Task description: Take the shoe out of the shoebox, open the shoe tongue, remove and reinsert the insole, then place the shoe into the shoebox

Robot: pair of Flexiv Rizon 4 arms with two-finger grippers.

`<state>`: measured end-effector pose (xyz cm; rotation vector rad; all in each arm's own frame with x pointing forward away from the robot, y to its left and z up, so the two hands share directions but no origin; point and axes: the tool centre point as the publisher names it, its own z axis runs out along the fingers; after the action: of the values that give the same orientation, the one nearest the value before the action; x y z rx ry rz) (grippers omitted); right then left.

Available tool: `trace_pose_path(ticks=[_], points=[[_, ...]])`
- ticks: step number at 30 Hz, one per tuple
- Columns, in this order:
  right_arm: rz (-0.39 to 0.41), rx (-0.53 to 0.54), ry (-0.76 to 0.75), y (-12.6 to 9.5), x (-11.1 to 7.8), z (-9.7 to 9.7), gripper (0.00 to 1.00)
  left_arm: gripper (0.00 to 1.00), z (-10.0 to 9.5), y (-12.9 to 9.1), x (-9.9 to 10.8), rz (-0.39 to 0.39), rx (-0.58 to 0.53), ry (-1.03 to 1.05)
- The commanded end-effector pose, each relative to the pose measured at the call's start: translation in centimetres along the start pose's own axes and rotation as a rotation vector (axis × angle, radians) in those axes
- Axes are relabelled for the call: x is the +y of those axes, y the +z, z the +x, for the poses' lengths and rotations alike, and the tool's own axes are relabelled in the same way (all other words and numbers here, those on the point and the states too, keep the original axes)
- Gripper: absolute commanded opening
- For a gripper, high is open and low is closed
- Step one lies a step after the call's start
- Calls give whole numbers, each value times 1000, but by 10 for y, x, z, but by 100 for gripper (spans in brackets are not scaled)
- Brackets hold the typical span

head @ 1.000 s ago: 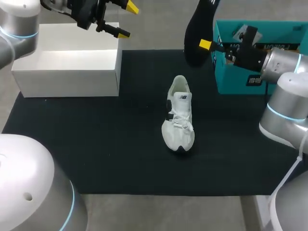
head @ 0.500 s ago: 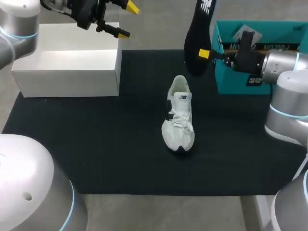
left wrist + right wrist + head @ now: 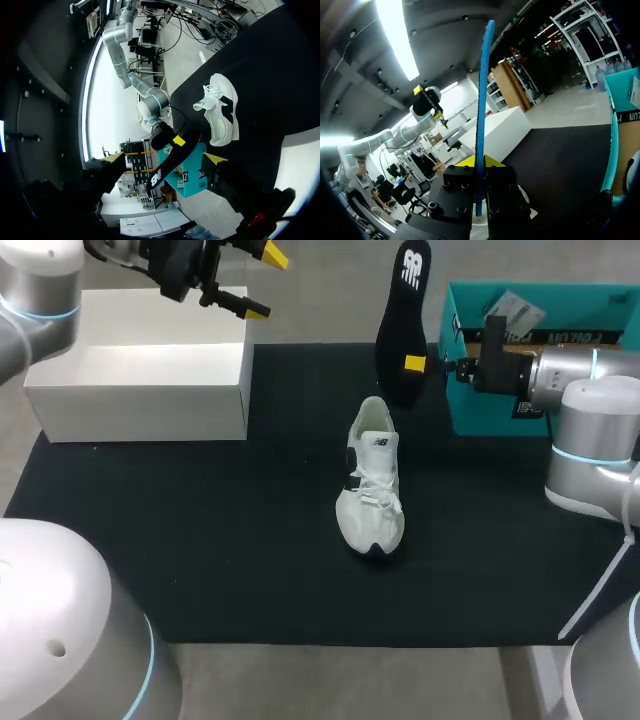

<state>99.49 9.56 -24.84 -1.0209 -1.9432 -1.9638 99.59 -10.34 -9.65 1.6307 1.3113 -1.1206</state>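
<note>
1. Since a second ago the right gripper (image 3: pixel 418 364) has drawn the insole (image 3: pixel 402 320) a little toward the shoe (image 3: pixel 371 485) and stood it nearer upright. The shoe and the left arm have not moved.
2. Head view: the right gripper is clamped on the dark insole near its lower end, holding it above the far edge of the mat (image 3: pixel 200 540). It sits beyond the shoe's heel and beside the teal shoebox (image 3: pixel 470 412). The white shoe lies on the mat's middle, out of the shoebox, with its toe toward the near edge. The left gripper (image 3: pixel 265 282) hangs over the white box (image 3: pixel 140 380), its fingers spread and empty.
3. Left wrist view: the left gripper (image 3: pixel 165 158) is parted with nothing between its tips. Ahead of it lie the shoe (image 3: pixel 220 115), the insole (image 3: pixel 167 167) in the right gripper (image 3: pixel 178 141), and the shoebox (image 3: pixel 195 175).
4. Right wrist view: the right gripper (image 3: pixel 479 162) pinches the insole (image 3: pixel 482 100), seen edge-on and rising straight from its fingers. Beyond it are the white box (image 3: pixel 505 132) and the left gripper (image 3: pixel 427 97), with the shoebox (image 3: pixel 612 150) to one side. A pale patch under the fingers may be the shoe.
</note>
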Motion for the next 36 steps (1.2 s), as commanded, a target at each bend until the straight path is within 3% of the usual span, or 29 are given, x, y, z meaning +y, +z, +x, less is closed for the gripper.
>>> trace_pose_path(ticks=[1, 13, 36], points=[[-27, 15, 6, 8, -15, -8, 0, 100, 0, 0, 0, 1, 3, 1], [6, 31, 33, 15, -27, -6, 0, 100, 0, 0, 0, 1, 3, 1], [17, 34, 72, 34, -69, -7, 0, 100, 0, 0, 0, 1, 3, 1]])
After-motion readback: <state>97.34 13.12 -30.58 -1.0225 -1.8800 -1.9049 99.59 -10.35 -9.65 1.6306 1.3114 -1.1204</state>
